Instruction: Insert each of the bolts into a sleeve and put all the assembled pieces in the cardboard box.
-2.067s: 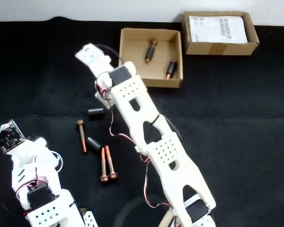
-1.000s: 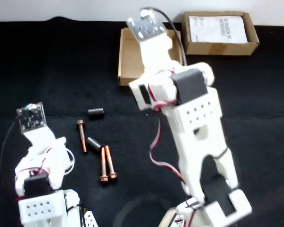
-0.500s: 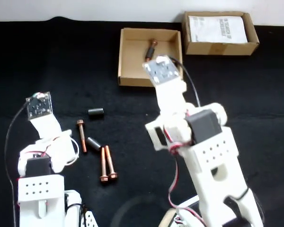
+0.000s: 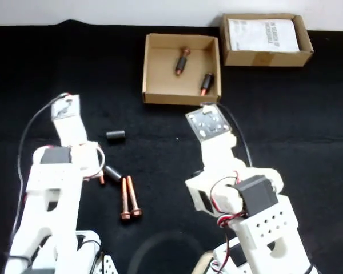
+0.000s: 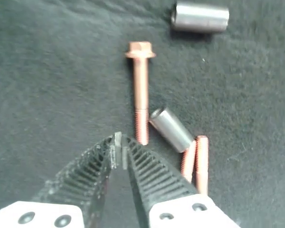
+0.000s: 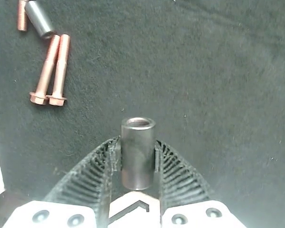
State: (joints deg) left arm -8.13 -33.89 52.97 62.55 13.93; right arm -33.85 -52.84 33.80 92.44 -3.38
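Three copper-coloured flanged bolts lie loose on the black cloth-covered table [image 4: 286,125]. The single bolt [image 5: 140,90] lies with its threaded end just beside the tips of the left gripper [image 5: 119,145]. That gripper's ribbed black jaws are pressed together and grip nothing. The paired bolts [image 4: 129,198] lie side by side, touching at the heads, with their heads toward the near edge of the table.

There are three dark grey metal cylindrical sleeves. The lone sleeve [image 4: 115,136] lies on its side, apart from the other parts and farther from the arms. The slanted sleeve [image 5: 171,129] lies between the single bolt's threads and the tips of the paired bolts, just beside both. The held sleeve [image 6: 138,142] is pinched between the jaws of the right gripper [image 6: 136,149], with its open bore pointing away from the wrist. It is over bare cloth, well apart from the loose parts.

The open brown cardboard box [image 4: 154,74] holds two assembled pieces, each a bolt pushed through a sleeve. One assembled piece [image 4: 182,61] lies near the middle. The other assembled piece [image 4: 206,84] lies toward the corner nearest the right arm. A second cardboard box [image 4: 263,59] stands just beside the first one and holds a printed white sheet [image 4: 262,34].
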